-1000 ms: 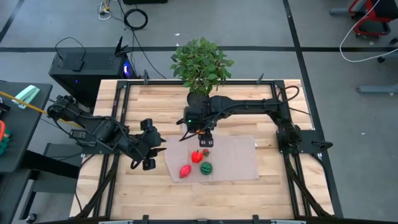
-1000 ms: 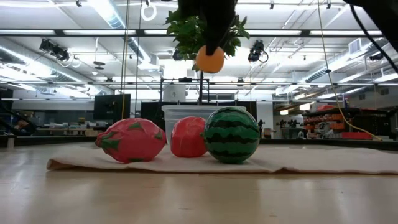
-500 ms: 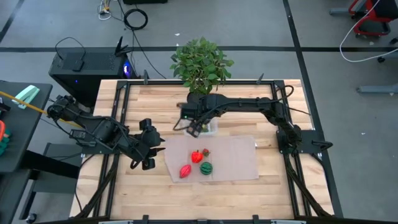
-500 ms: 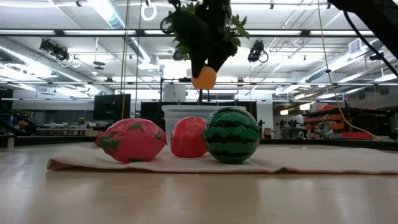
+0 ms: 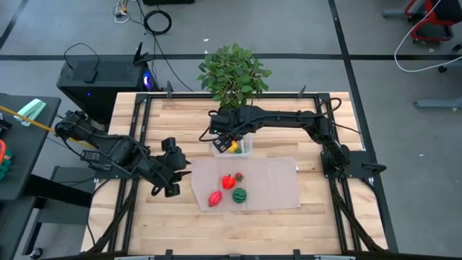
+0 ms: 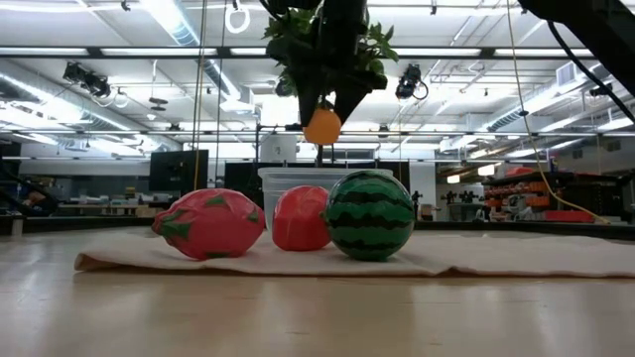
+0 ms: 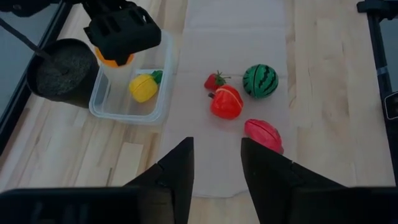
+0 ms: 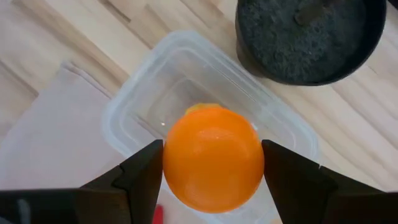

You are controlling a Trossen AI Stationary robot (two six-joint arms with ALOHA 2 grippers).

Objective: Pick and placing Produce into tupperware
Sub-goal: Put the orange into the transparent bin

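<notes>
My right gripper [image 5: 227,140] hangs above the clear tupperware [image 5: 244,152], shut on an orange toy fruit [image 8: 212,157]. A yellow piece [image 7: 143,87] lies inside the tupperware [image 7: 158,107]. On the mat rest a small strawberry [image 5: 238,175], a red fruit [image 5: 228,181], a green watermelon [image 5: 239,195] and a pink fruit [image 5: 215,198]. My left gripper [image 5: 180,170] waits open over the table's left part; its wrist view looks across the mat at the produce. My right gripper pinches the orange fruit's two opposite sides [image 8: 171,163] between its fingers [image 8: 144,177], coming from above and pointing down. The orange [image 6: 322,125] is lifted clear and hangs over the tupperware's opening.
A leafy plant [image 5: 232,72] in a dark pot [image 8: 305,37] stands right behind the tupperware, toward the far edge. The pale mat [image 5: 278,180] covers the middle of the wooden table [image 5: 325,209]. A black frame runs around the table's sides.
My right gripper, still shut on the orange, has travelled from above the mat toward the table's far edge and a little left, turning as it went, and now stands over the tupperware. The produce on the mat has not moved.
</notes>
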